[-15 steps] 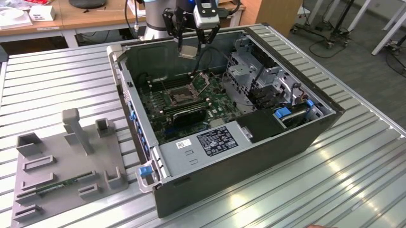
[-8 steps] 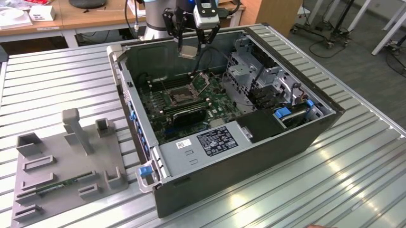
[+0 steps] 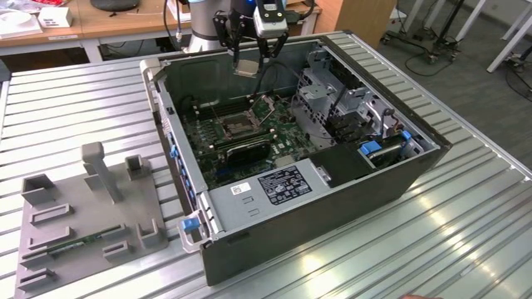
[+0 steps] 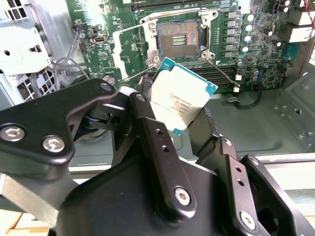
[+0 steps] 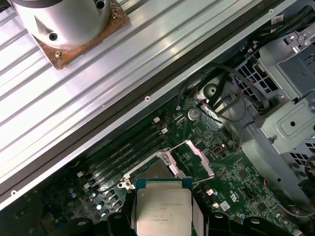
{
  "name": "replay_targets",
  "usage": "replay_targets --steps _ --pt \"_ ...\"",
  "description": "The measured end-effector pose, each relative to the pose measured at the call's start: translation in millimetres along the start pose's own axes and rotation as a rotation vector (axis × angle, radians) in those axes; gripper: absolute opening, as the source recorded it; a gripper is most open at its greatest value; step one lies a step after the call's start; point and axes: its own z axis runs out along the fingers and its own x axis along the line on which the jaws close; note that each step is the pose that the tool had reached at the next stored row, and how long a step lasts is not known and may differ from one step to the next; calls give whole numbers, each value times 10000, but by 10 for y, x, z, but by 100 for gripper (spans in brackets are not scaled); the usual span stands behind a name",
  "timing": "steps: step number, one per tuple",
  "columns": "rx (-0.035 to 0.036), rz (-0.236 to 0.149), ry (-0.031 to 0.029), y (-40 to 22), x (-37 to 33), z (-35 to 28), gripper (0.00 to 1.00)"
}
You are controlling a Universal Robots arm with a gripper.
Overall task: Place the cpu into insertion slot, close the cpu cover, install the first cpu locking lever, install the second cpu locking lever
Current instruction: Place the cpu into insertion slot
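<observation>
Slats of ribbed metal make up the table (image 3: 465,205), on which the case, the tray and the arm are carried. At the table's near corner, on the exterior view's left, a grey fixture tray (image 3: 91,212) with upright posts is set out, and a narrow green circuit strip (image 3: 79,243) is laid in one of its grooves. Just beside the tray, across the table's middle, an open computer case (image 3: 275,249) is laid on its side, with a silver power supply (image 3: 275,184) fitted along its near edge.

Deeper in the case, the green motherboard (image 3: 287,134) is exposed. The insertion slot (image 3: 238,126) (image 4: 177,37) is found near the board's middle, uncovered, its dark pin grid plainly shown. The cpu cover (image 4: 117,51) (image 5: 203,160) is swung up off the slot and is hinged at one side of it. A thin locking lever (image 4: 221,73) is seen released, angled away from the slot's corner.

Above the far part of the case, the cpu (image 3: 245,68) (image 4: 182,93) (image 5: 163,211) is held in the air by the gripper (image 3: 248,61) (image 4: 174,110) (image 5: 162,219), clear of the board and not yet in the slot. The jaws are closed on two opposite edges of the chip, and its pale metal top is shown in both wrist views.

Beyond the case's far edge, the arm's silver base (image 5: 69,19) is bolted to the table, and a wooden desk (image 3: 108,22) is glimpsed behind it.
</observation>
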Motion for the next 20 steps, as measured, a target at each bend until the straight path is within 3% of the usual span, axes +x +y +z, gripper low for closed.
replay_targets --steps 9,20 --pt "-15 673 -60 -1 0 7 54" --pt "-50 2591 -232 -3 0 27 54"
